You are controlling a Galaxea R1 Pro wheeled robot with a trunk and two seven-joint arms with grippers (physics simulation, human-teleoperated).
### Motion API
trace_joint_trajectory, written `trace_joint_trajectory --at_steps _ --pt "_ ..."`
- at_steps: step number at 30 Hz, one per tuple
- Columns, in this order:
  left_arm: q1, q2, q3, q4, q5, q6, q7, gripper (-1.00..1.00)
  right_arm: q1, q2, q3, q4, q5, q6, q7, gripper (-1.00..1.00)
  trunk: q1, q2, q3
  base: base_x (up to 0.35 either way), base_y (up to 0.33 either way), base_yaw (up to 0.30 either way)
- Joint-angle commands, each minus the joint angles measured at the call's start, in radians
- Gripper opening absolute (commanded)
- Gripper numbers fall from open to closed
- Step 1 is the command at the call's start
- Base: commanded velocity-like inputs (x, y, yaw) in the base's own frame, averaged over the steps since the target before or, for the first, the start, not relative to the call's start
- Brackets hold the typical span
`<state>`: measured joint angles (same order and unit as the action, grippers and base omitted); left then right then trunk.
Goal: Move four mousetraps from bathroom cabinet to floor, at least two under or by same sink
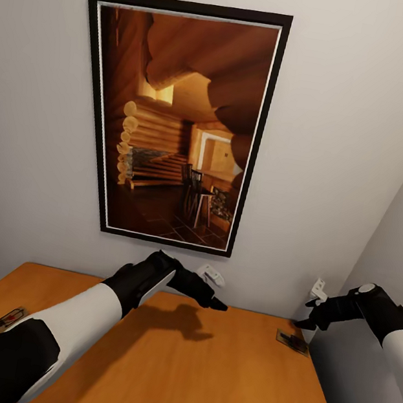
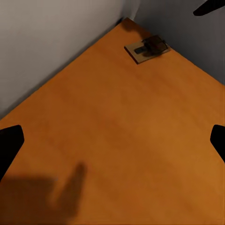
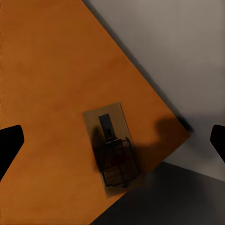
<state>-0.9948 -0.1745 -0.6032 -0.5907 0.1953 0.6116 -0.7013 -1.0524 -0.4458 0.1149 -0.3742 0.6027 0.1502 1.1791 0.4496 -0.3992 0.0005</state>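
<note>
Cabinet [image 1: 200,365] w/ smooth orange-brown top sits against the pale wall, under a big black-framed picture [image 1: 175,125] of a log-cabin interior. Both arms reach over it. Left pincer [image 1: 211,300] hovers above the top near the back wall, fingers spread wide, nothing btwn them; it throws a dark shadow on the wood. Right pincer [image 1: 306,322] hangs over the far right corner, just above a mousetrap [image 1: 292,341], also spread and not touching it. That trap lies flat close to the right back corner; right wrist cam looks straight down on it [image 3: 115,150], dark wire parts on a tan board. 2nd mousetrap [image 1: 6,321] lies flat near the left edge, well apart from the first.
</note>
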Motion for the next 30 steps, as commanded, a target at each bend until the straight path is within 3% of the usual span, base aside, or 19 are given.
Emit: trace_joint_trajectory --at_steps 1,19,26,30 --pt "-0.001 0.000 -0.001 0.000 0.009 0.008 0.002 1.00 0.000 -0.001 0.003 -0.001 -0.002 0.010 0.005 1.00 0.000 -0.001 -0.001 0.000 0.000 0.000" --pt "-0.001 0.000 0.000 0.002 0.013 0.008 -0.004 1.00 0.000 -0.005 0.002 0.000 -0.003 0.005 0.024 1.00 0.000 -0.001 -0.001 0.000 0.000 0.000" --pt "-0.001 0.000 0.000 0.002 0.013 0.007 -0.003 1.00 0.000 -0.012 -0.002 0.001 -0.008 -0.005 0.099 1.00 0.000 -0.001 -0.001 0.000 0.000 0.000" --pt "-0.001 0.000 -0.001 0.002 0.013 0.007 -0.002 1.00 0.000 -0.029 -0.018 0.000 -0.009 -0.010 0.127 1.00 0.000 -0.001 -0.001 0.000 0.000 0.000"
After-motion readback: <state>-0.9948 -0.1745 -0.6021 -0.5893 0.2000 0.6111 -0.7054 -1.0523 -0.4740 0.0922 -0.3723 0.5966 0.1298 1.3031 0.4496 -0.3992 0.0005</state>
